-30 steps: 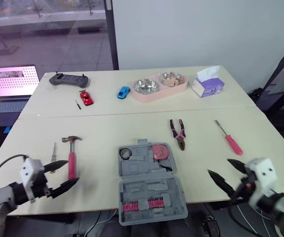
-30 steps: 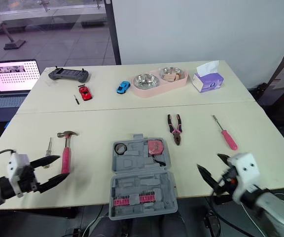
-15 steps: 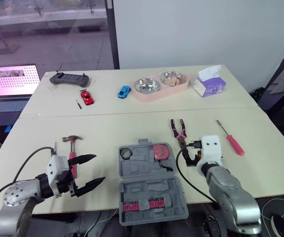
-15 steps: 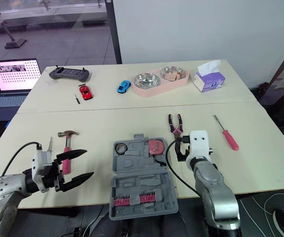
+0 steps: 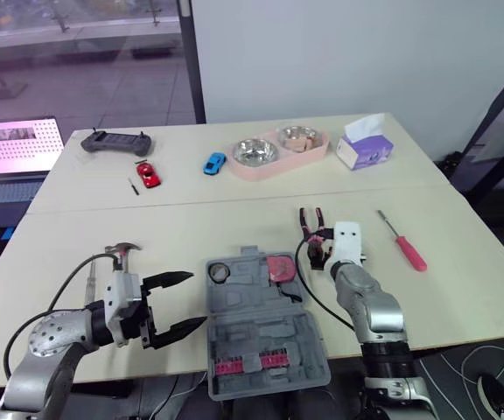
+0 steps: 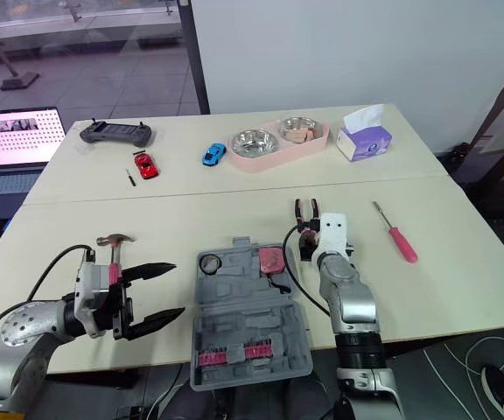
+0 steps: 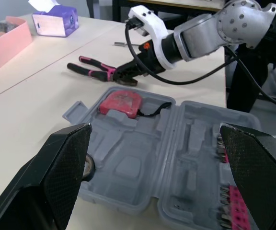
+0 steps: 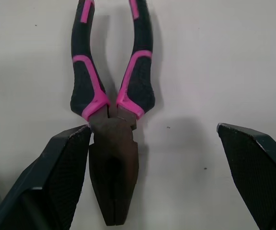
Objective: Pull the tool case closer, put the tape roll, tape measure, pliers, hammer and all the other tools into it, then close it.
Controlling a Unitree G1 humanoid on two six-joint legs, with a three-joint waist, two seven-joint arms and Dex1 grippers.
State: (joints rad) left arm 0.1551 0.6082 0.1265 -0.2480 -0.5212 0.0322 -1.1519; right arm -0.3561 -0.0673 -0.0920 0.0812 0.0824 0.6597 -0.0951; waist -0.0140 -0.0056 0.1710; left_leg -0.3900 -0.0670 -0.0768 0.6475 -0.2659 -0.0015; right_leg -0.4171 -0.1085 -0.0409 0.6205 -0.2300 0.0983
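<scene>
Reaching for the pliers (image 8: 110,143), by the look of it, with pulling the tool case (image 5: 265,328) closer seemingly done already: lying open and flat at the near edge of the bench (image 5: 234,223), with the pink tape measure (image 5: 281,268) seated in its far half and the tape roll (image 5: 218,272) in its far left corner. Hanging the right pincer (image 8: 155,184) over the pliers just beyond the case's far right corner, spread wide and gripping nothing, with one finger (image 8: 56,182) hard beside the dark steel head and the other well clear over bare bench; perhaps brushing the head, though too close to judge from the wrist view. Calling next for a small sideways shift to bring the head or the neck of the handles between both fingers, then lowering, pinching shut, lifting and carrying across into a free recess of the case. Hovering the left pincer (image 5: 195,299) just left of the case, likewise splayed wide and empty, pointed across the open tray. Leaving for later the hammer (image 6: 115,241), left of the case beyond that pincer, and the pink-handled screwdriver (image 5: 402,248), well right of the case; closing the lid last.
</scene>
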